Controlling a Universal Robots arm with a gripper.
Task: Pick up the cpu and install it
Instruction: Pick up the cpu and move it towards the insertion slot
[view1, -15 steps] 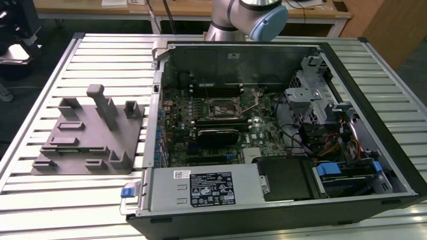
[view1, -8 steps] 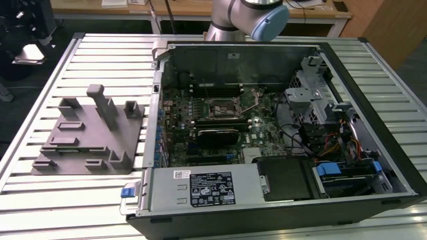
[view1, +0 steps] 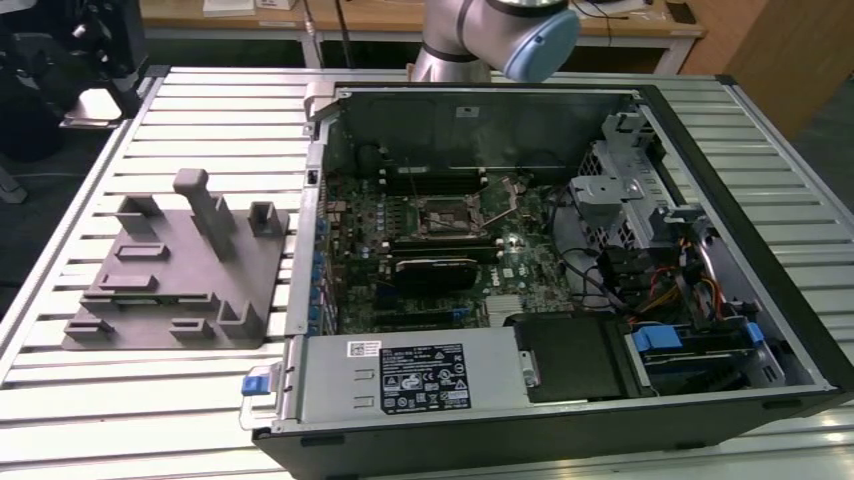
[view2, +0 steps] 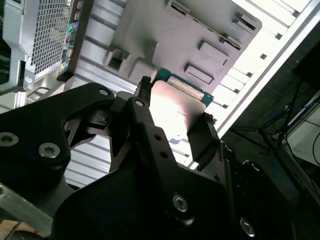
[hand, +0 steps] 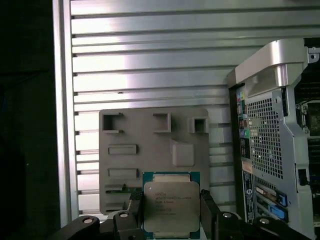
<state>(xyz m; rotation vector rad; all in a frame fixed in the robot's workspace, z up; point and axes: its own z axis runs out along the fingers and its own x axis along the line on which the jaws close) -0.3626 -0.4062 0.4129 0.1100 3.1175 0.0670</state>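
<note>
The black gripper (hand: 170, 201) is clamped on two opposite edges of the cpu (hand: 171, 210), a flat square chip with a silvery metal top and green rim. Beyond it a grey stepped plastic block (hand: 150, 145) lies on the ribbed aluminium table (hand: 150, 50), beside the open computer case (hand: 270, 130).

The table (view1: 200, 110) I work over is a bed of ribbed aluminium slats. I see two things lying directly on it. A grey moulded block (view1: 174, 270) with upright posts sits near the edge at the exterior view's left. Just beside it, an open computer case (view1: 561, 438) lies on its side, covering the table's middle and reaching toward the edge at the exterior view's right.
</note>
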